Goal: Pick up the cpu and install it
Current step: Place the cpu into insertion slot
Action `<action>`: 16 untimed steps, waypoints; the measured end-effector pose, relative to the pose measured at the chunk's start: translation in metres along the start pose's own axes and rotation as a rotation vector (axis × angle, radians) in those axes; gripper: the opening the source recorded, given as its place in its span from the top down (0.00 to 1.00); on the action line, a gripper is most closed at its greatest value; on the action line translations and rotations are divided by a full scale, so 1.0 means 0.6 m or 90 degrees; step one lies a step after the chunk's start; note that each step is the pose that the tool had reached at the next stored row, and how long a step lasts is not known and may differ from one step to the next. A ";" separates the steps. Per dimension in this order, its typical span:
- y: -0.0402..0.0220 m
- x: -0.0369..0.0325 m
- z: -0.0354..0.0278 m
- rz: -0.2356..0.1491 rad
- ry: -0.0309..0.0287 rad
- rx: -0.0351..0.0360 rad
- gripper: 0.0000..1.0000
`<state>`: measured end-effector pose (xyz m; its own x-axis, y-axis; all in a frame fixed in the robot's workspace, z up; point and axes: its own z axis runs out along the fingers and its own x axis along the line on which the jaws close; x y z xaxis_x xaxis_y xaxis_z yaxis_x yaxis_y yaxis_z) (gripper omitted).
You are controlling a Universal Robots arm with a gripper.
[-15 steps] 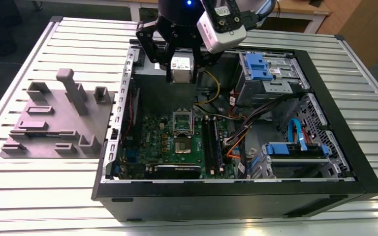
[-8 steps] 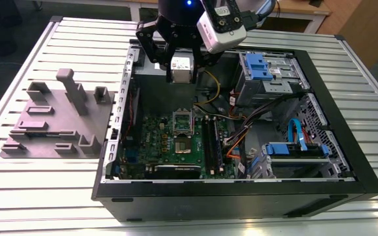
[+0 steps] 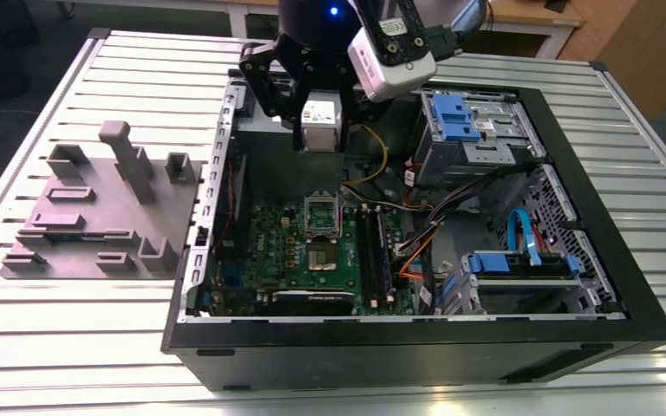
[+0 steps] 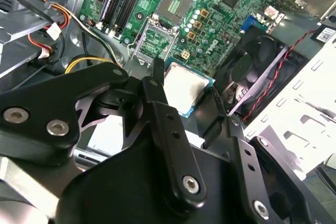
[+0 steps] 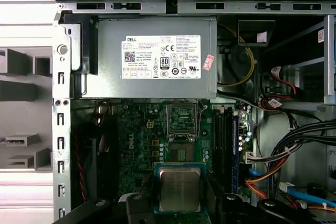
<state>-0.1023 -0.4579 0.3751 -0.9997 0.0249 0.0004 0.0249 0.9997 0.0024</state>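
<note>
The cpu [image 5: 179, 188], a flat square chip with a silvery top and pale rim, hangs level above the green motherboard [image 5: 142, 129]. My gripper [image 5: 181, 200] is shut on it, one black finger on each of two opposite edges. In the second wrist view the cpu [image 4: 185, 87] sits between the fingers [image 4: 156, 95], short of the open socket [image 4: 175, 2]. In the first wrist view the socket [image 5: 181, 152] lies just beyond the chip, its metal load plate [image 5: 182, 118] flipped up. In the exterior view my gripper [image 3: 319, 126] hovers over the far end of the open computer case [image 3: 426, 347].
A big grey power supply [image 5: 152, 59] with a white label fills the case's far end. Memory slots [image 5: 227, 145] and loose cables [image 3: 426, 234] run beside the socket, and a black fan [image 4: 252, 66] is near. Blue drive cages [image 3: 466, 121] stand behind. A grey stepped block [image 3: 96, 212] rests on the slatted table.
</note>
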 end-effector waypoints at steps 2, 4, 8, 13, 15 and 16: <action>0.000 0.000 0.000 0.000 0.0000 0.0000 0.53; -0.001 0.000 0.001 0.000 0.0001 0.0002 0.53; -0.001 0.000 0.001 0.000 0.0001 0.0008 0.53; -0.002 0.000 0.004 0.000 0.0000 0.0010 0.53; -0.002 0.000 0.005 0.000 0.0000 0.0010 0.53; -0.002 0.000 0.007 0.000 0.0000 0.0010 0.53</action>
<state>-0.1022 -0.4588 0.3712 -0.9997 0.0251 0.0004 0.0251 0.9997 0.0007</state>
